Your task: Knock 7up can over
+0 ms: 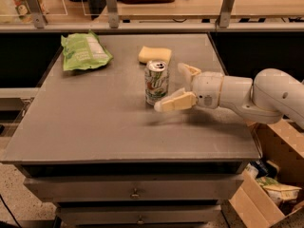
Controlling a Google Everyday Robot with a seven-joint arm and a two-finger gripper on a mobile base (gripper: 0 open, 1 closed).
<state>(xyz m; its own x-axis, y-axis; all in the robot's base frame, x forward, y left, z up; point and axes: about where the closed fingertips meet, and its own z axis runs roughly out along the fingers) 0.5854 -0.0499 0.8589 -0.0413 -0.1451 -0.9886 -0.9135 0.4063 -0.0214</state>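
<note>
Grey table (95,127) with the 7up can (156,82) standing upright near its centre. The gripper (169,86) extends from the right at can height — its 2 fingers (175,101) spread wide, gripping nothing, the nearer one beside the can's base; contact cannot be judged. Behind: yellow sponge (155,55) just beyond the can, green chip bag (84,51) at far left.

Tool (170,87) over table (95,118); can (156,83), sponge (155,54), bag (84,51)
</note>
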